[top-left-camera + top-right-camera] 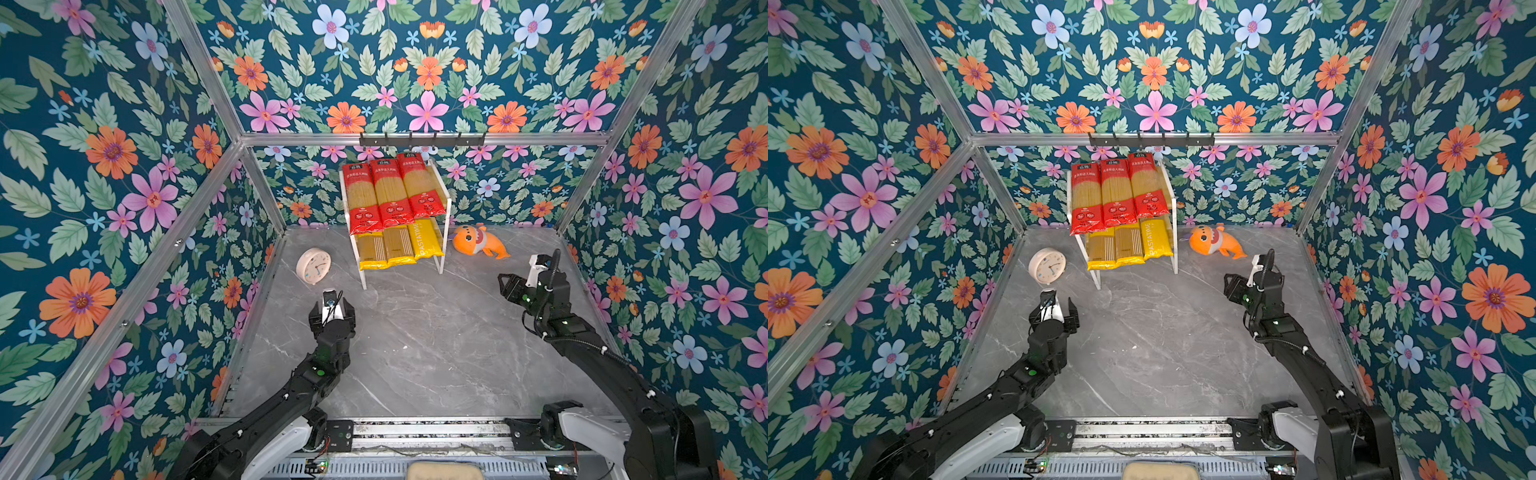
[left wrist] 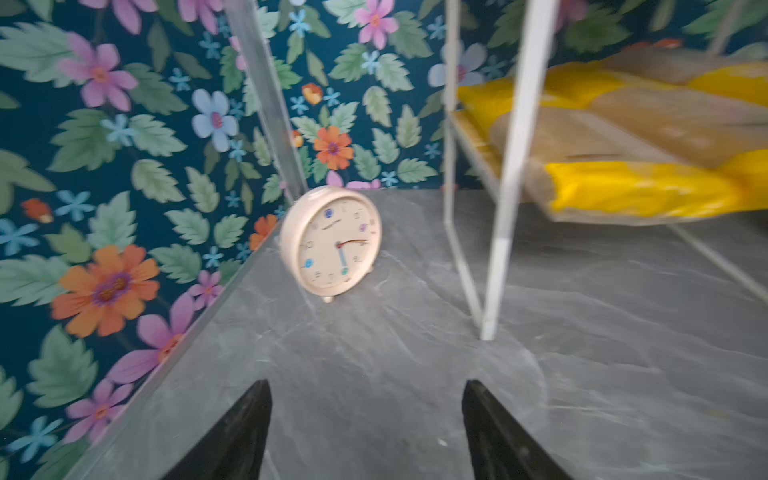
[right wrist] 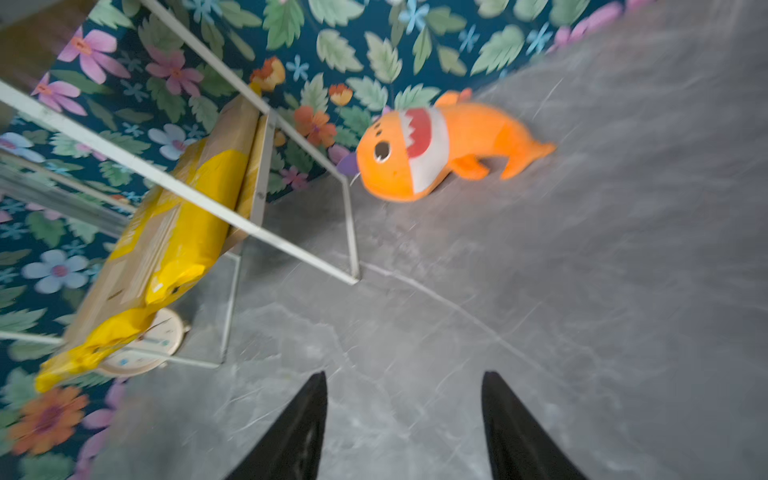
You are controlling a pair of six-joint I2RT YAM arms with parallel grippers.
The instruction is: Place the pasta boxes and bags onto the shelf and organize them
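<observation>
Grey marbled counter [image 1: 419, 340] is carrying the shelf [image 1: 446, 195] at its far edge, against the floral wall, in both top views. Three red spaghetti packs [image 1: 390, 191] are lying side by side on the upper board, their near ends overhanging the front. Three yellow packs [image 1: 397, 247] are lying side by side on the lower board beneath them, so all six are sitting on the shelf. A cream clock [image 1: 313, 266] is standing left of the shelf and an orange plush fish [image 1: 478, 243] is lying right of it, both apart from the white frame. A black hook rail [image 1: 422, 140] is hanging on the wall above. The left arm [image 1: 326, 365] is hovering over bare counter near the clock, and the right arm [image 1: 582, 336] is hovering near the plush fish. In the left wrist view the left claw [image 2: 365, 384] is standing open, its black fingers [image 2: 249, 424] parted over bare counter and gripping nothing. It is facing the clock, with the shelf's front leg and blurred yellow packs beside it. In the right wrist view, also blurred, the right claw [image 3: 404, 376] is standing open and empty too, facing the plush fish and the shelf's end frame, where yellow packs are showing on the lower board.
</observation>
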